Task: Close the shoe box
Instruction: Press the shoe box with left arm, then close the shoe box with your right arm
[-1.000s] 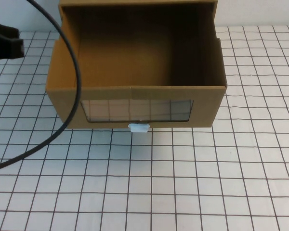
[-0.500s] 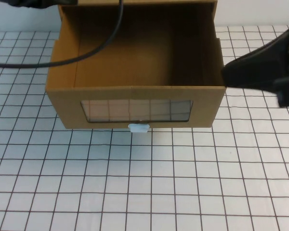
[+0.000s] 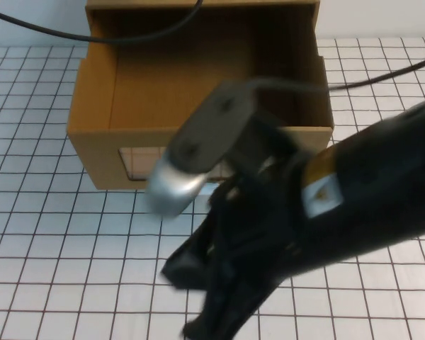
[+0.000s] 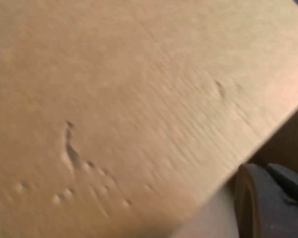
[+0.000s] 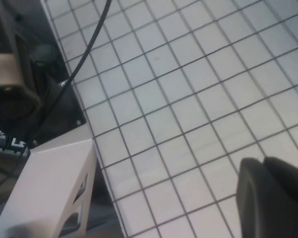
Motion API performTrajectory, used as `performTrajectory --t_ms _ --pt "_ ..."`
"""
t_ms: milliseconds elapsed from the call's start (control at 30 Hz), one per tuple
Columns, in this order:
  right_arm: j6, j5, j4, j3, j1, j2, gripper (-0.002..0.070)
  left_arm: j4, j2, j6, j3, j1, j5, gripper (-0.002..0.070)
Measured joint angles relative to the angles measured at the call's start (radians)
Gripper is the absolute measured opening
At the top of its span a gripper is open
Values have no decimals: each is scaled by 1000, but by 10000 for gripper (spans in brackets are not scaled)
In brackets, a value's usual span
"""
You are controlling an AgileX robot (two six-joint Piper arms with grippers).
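Observation:
The shoe box stands at the back of the table with its brown cardboard drawer pulled out and empty. Only the left end of its clear window shows; the white pull tab is partly hidden behind my right arm. My right gripper hangs blurred above the table in front of the box; in the right wrist view its fingers lie together with nothing between them, over bare grid. My left gripper is out of the high view; its fingers are together, close against a cardboard surface.
The white gridded table top spreads round the box. A black cable crosses the box's back edge. In the right wrist view the table's edge meets a grey metal frame and a dark arm base.
My right arm has swung in from the right and now crosses the box's front, covering part of the tab and most of the window. The left arm's cable has moved toward the back.

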Motion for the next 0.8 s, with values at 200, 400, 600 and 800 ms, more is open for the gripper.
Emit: performTrajectory --t_ms 200,400,600,800 --pt "16 -26 -11 0 60 123 -13 -20 67 -4 -33 0 -21 -5" --pt "23 -43 -80 0 60 173 -13 -48 83 -17 -38 0 -34 -5" --pt "145 -210 -274 10 60 188 -13 -49 84 -46 -40 1 -38 -5" --pt "196 -558 -405 94 58 195 -14 -49 84 -48 -40 2 -38 -5"
